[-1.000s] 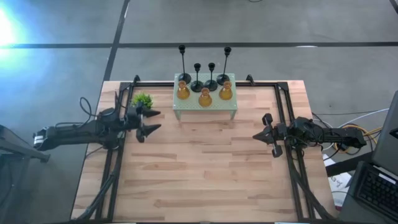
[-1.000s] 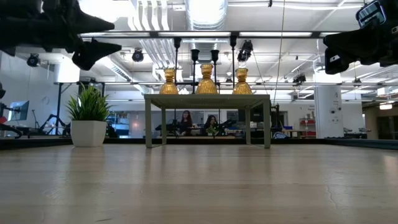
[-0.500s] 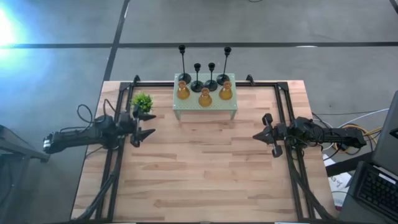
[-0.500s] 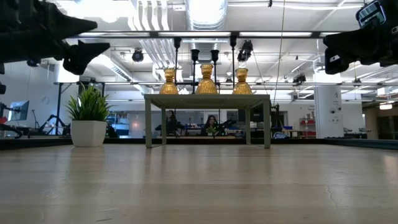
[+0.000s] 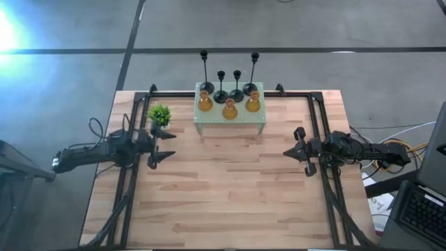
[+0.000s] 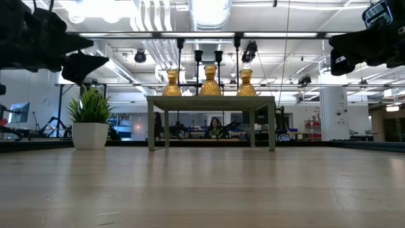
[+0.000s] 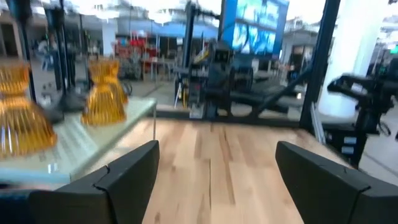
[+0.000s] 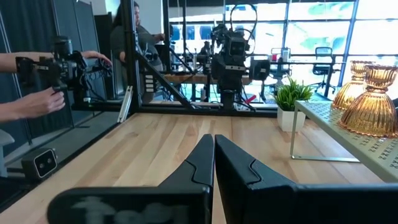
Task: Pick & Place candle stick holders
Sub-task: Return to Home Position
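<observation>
Table [image 5: 230, 199]: pale wood.
Green perforated stand [image 5: 241, 123]: carried amber glass bulb holders [image 5: 229, 109], black stemmed holders [image 5: 221, 95].
Left gripper [image 5: 168, 145]: hung left, jaws spread.
Right gripper [image 5: 288, 150]: hung right, jaws pressed together.

Four black holders [image 5: 237, 93]: round bases, thin stems, outer two tall (inner pair shorter), upright in back row on stand [image 5: 212, 120]. Three amber holders [image 5: 230, 109]: squat ribbed glass bulbs, upright in front row, spaced apart, middle one slightly forward.
</observation>
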Action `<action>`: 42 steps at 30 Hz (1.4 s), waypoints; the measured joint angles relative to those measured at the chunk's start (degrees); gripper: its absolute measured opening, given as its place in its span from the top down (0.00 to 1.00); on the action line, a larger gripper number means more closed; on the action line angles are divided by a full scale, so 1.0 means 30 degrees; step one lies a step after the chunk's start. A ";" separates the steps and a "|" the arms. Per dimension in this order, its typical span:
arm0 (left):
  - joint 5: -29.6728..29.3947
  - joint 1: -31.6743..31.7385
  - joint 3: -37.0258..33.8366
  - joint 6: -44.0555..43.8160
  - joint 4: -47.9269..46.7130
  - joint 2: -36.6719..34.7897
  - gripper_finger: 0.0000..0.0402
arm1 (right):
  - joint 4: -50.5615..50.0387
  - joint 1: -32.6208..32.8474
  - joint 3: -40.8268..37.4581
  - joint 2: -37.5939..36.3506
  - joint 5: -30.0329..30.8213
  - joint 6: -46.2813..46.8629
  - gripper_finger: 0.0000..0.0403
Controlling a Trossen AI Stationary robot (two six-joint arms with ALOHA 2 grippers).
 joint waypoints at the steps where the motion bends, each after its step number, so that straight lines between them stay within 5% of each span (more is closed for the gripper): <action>1: 0.0000 0.0004 -0.0002 -0.0005 -0.0430 -0.0005 0.19 | 0.0004 0.0000 0.0000 0.0000 -0.0006 0.0001 0.98; 42: -0.0699 -0.0018 -0.0053 -0.0248 -0.0862 0.0080 0.19 | -0.0003 0.0007 0.0007 0.0000 0.0000 -0.0029 0.98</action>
